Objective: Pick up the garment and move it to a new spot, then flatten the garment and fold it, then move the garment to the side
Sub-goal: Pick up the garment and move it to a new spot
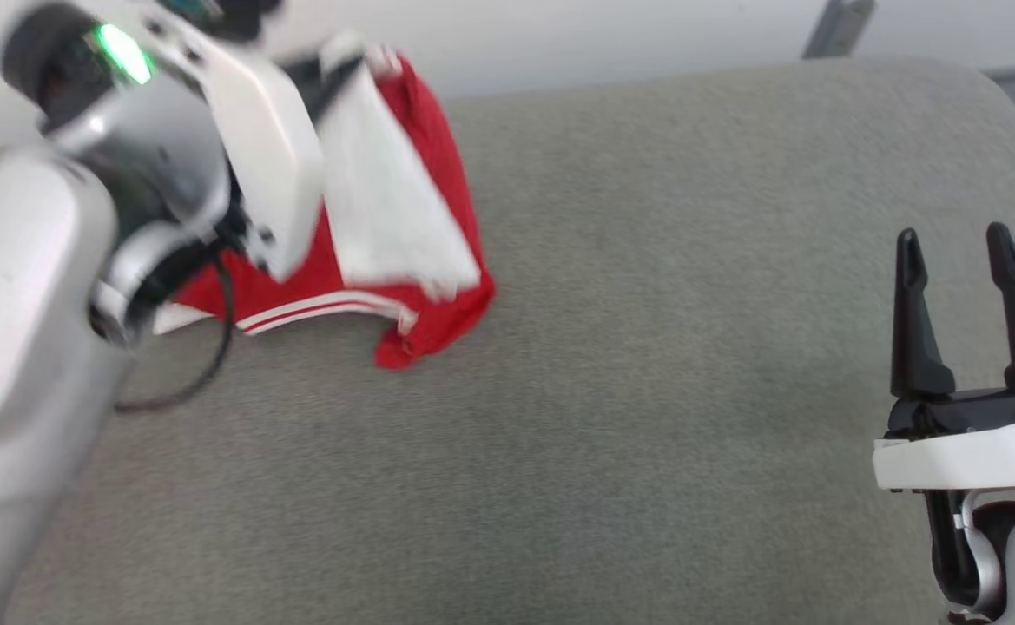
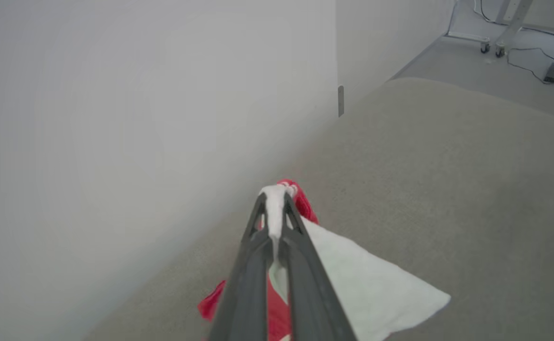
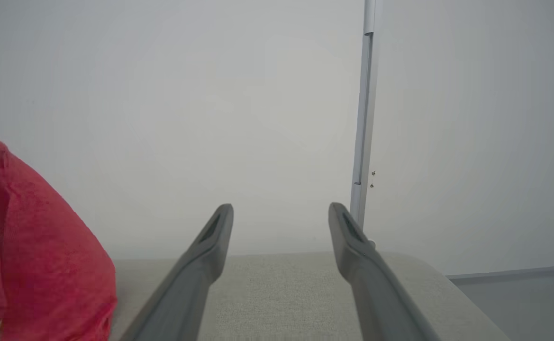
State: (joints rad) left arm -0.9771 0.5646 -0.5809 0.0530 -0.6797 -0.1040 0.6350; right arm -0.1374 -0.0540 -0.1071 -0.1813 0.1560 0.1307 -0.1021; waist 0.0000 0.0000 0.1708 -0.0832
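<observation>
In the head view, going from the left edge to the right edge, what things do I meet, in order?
left arm → garment → grey padded surface → right gripper

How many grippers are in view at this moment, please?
2. The left gripper, upper left in the head view, is shut on the garment; the right gripper, lower right, is open and empty.

A grey-beige upholstered pad [image 1: 646,347] with a rounded corner lies under the right gripper [image 3: 281,215]; ahead of it stands a plain white wall [image 3: 186,94] with a pale vertical rail [image 3: 364,118]. Beyond the left gripper [image 2: 274,199], grey floor [image 2: 471,71] bears castered legs [image 2: 492,45] and dark cables [image 2: 523,64].
</observation>
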